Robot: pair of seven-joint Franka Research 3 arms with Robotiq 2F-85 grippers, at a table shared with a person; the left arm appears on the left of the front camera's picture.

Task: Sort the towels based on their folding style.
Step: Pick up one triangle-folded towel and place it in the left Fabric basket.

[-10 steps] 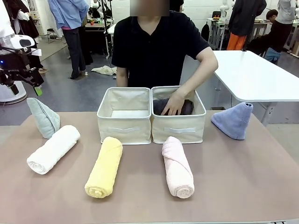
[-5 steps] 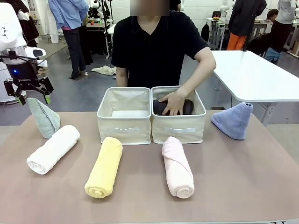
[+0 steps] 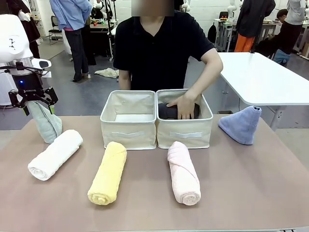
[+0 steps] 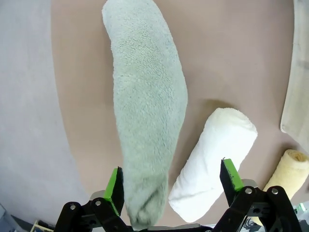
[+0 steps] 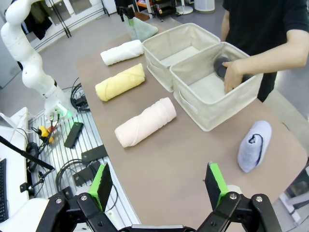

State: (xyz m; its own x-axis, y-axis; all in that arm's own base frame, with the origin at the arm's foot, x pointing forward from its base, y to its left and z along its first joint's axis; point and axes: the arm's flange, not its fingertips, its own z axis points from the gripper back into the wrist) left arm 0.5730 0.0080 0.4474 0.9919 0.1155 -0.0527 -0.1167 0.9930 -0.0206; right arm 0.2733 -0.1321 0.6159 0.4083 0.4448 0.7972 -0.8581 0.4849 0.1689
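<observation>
My left gripper [image 3: 38, 108] hangs open right over the tip of the pale mint cone towel [image 3: 47, 124] at the table's left edge. In the left wrist view the mint cone [image 4: 145, 111] runs up between the open fingers of the left gripper [image 4: 173, 181], with the white roll [image 4: 215, 159] beside it. The white roll [image 3: 54, 154], yellow roll [image 3: 107, 172] and pink roll [image 3: 184, 172] lie in front of the bins. A blue cone towel [image 3: 241, 124] stands at the right. The person's hand [image 3: 183, 106] presses a dark grey roll [image 3: 166, 111] into the right bin. My right gripper [image 5: 159, 186] is open, high above the table's near right corner.
Two beige fabric bins stand side by side mid-table: the left bin [image 3: 128, 126] and the right bin [image 3: 185, 133]. The person stands at the far side behind them. A white table [image 3: 265, 77] is off to the back right.
My left gripper has swung right and come down from beyond the table's left edge to just over the mint cone. The person's hand has shifted slightly right on the dark grey roll.
</observation>
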